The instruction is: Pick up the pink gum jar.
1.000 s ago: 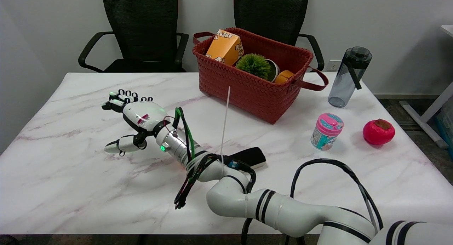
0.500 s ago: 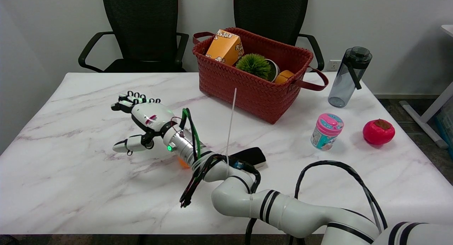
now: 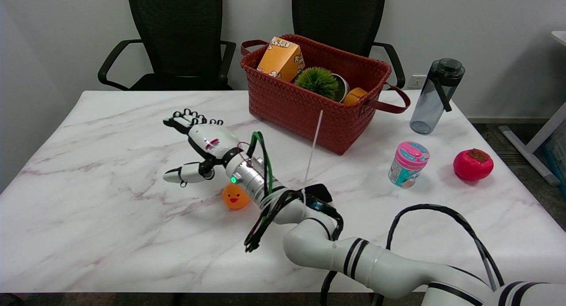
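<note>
table (image 3: 110,235): white marble top, fills most of the frame.
chairs: two black mesh ones behind the far edge, upper left (image 3: 177,32) and upper centre (image 3: 338,18).
my right arm (image 3: 353,262): enters from lower right, runs up-left across centre, cables looped round the forearm.
basket (image 3: 309,107): red woven, upper centre, on the table. Holds an orange popcorn box (image 3: 281,59), a green spiky ball (image 3: 316,81) and something orange at its right end.
water bottle (image 3: 436,96): dark, translucent, upright, upper right, right of the basket.
my right hand (image 3: 199,140): left of centre, above the table, empty. Fingers spread apart, pointing to the upper left, thumb sticking out lower left. Well apart from the jar.
pink gum jar (image 3: 409,164): right of centre, upright on the table, pink lid, teal label. Below the basket's right handle, just left of the red fruit. Nothing touching it.
red fruit (image 3: 472,164): tomato-like, far right, on the table.
black device (image 3: 319,193): flat, centre, mostly hidden behind my forearm.
orange ball (image 3: 235,197): smiley face, on the table directly under my wrist.
</note>
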`<state>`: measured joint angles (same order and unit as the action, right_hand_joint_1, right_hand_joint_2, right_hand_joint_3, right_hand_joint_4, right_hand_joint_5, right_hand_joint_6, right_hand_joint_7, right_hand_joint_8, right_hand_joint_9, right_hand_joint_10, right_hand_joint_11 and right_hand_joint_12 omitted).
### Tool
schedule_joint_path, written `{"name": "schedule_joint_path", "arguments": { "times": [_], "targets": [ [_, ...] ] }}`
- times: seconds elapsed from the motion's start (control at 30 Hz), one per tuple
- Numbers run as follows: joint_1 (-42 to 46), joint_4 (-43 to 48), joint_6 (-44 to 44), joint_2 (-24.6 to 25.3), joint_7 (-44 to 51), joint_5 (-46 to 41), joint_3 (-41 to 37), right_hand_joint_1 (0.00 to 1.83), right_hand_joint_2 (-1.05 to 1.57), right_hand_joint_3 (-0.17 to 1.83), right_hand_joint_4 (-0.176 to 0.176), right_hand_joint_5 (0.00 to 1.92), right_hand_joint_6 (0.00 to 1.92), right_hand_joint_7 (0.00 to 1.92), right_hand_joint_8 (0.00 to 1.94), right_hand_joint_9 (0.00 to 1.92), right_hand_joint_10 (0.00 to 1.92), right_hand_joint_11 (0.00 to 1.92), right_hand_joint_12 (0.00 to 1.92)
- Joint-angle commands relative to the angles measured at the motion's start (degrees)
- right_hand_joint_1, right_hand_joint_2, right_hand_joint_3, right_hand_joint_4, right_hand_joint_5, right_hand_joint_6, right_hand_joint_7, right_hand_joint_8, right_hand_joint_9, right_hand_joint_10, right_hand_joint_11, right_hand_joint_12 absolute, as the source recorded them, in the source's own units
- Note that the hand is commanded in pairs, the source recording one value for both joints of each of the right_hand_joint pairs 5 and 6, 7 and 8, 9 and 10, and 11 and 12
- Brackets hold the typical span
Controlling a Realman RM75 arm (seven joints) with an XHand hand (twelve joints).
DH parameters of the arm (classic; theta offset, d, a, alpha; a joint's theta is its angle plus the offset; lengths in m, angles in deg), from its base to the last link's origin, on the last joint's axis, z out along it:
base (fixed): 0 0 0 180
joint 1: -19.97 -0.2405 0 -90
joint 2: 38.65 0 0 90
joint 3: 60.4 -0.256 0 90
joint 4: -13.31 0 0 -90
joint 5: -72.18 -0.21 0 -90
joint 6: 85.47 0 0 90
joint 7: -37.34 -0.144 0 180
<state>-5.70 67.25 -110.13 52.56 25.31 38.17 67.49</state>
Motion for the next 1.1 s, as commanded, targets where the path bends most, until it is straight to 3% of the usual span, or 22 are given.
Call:
{"name": "schedule_joint_path", "arguments": {
  "times": [0.03,0.97,1.1],
  "targets": [
    [7.30,11.71,0.79,-7.46,7.37,-8.84,-3.25,0.95,0.88,-0.03,0.000,0.20,0.20,0.13,0.13,0.22,0.22,0.34,0.34],
    [19.65,20.98,-8.75,-8.23,13.19,-9.60,-12.52,0.98,0.91,-0.01,0.000,0.16,0.16,0.14,0.14,0.25,0.25,0.37,0.37],
    [21.25,22.13,-12.17,-8.57,16.17,-12.68,-12.56,0.98,0.92,-0.01,0.000,0.16,0.16,0.14,0.14,0.25,0.25,0.37,0.37]
  ]
}}
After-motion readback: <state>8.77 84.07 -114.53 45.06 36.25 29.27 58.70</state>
